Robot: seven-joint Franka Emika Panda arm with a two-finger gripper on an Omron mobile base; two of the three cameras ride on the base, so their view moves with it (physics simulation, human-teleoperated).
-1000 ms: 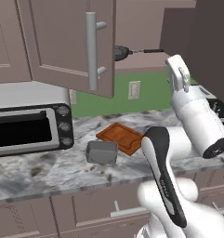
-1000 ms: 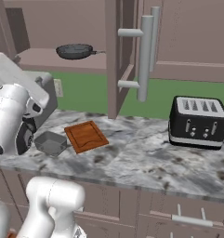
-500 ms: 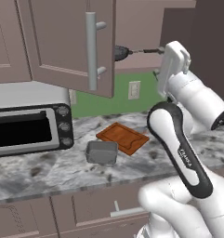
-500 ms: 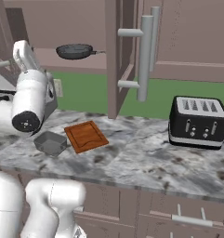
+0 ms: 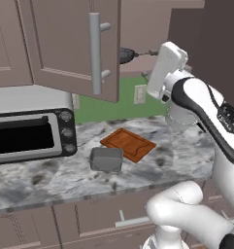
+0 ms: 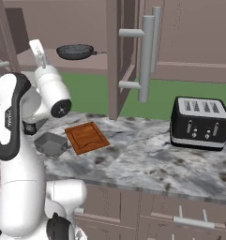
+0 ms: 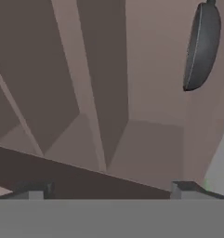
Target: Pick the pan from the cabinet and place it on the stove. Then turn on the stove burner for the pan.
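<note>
The dark grey pan lies on the shelf inside the open mauve-brown cabinet, its thin handle pointing right. In the left base view the pan peeks out past the open door. My gripper is raised to shelf height, just outside the cabinet and apart from the pan. It also shows beside the pan's handle in the left base view. In the hand view the pan sits at the upper right, and my gripper is open with nothing between the fingertips. The stove and its burner are out of view.
On the speckled counter stand a silver toaster oven, a small grey tin and a wooden cutting board. A black toaster stands at the right. The open cabinet door with its bar handle juts out over the counter.
The arm has swung the already raised hand a little further in toward the cabinet shelf, closer to the pan. The pan and the counter items have not moved.
</note>
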